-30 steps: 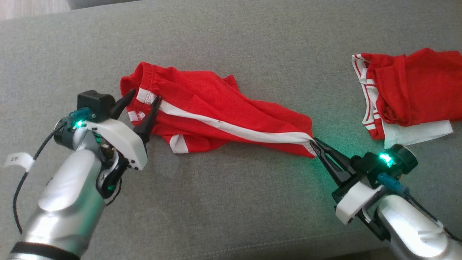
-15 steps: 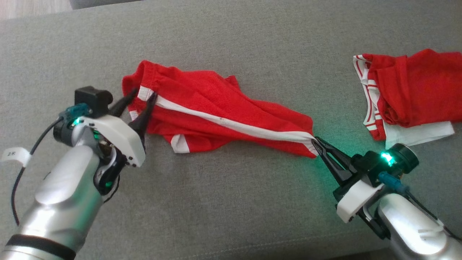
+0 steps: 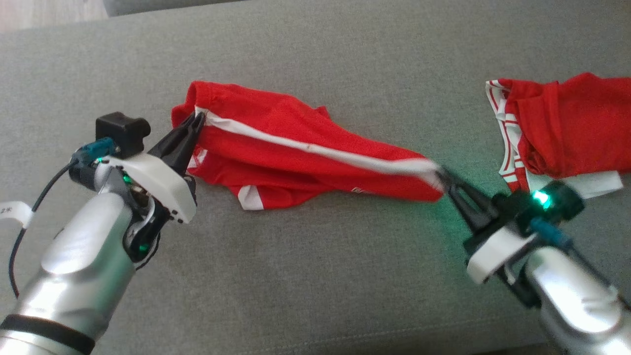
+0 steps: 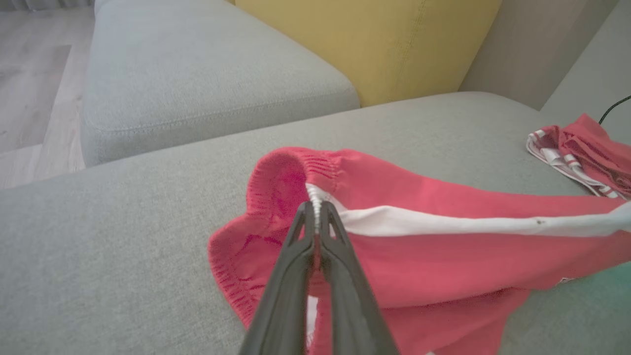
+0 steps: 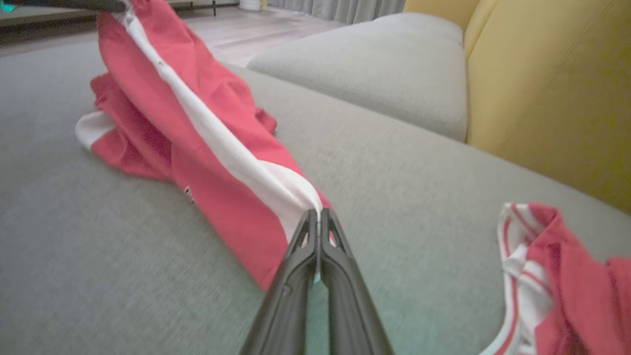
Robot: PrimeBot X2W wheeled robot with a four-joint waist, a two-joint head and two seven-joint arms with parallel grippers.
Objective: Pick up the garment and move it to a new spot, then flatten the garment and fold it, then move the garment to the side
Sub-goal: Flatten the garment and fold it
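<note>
The garment (image 3: pixel 296 148) is a pair of red shorts with a white side stripe, stretched across the grey sofa cushion (image 3: pixel 315 276). My left gripper (image 3: pixel 196 120) is shut on the waistband end of the stripe, seen close up in the left wrist view (image 4: pixel 315 206). At the other end, my right gripper (image 3: pixel 446 176) is shut on the hem where the stripe ends (image 5: pixel 318 213). The garment (image 5: pixel 197 128) hangs taut between the two grips, its lower folds resting on the cushion.
A second red-and-white garment (image 3: pixel 557 128) lies crumpled over a white cloth at the right of the cushion. A yellow backrest (image 4: pixel 365 39) and another grey cushion (image 4: pixel 197 74) stand beyond. Wooden floor (image 4: pixel 29 74) shows past the sofa edge.
My left gripper closed on the waistband end of the white stripe. Both arms have lifted and pulled the shorts taut, the right gripper shifting slightly right.
</note>
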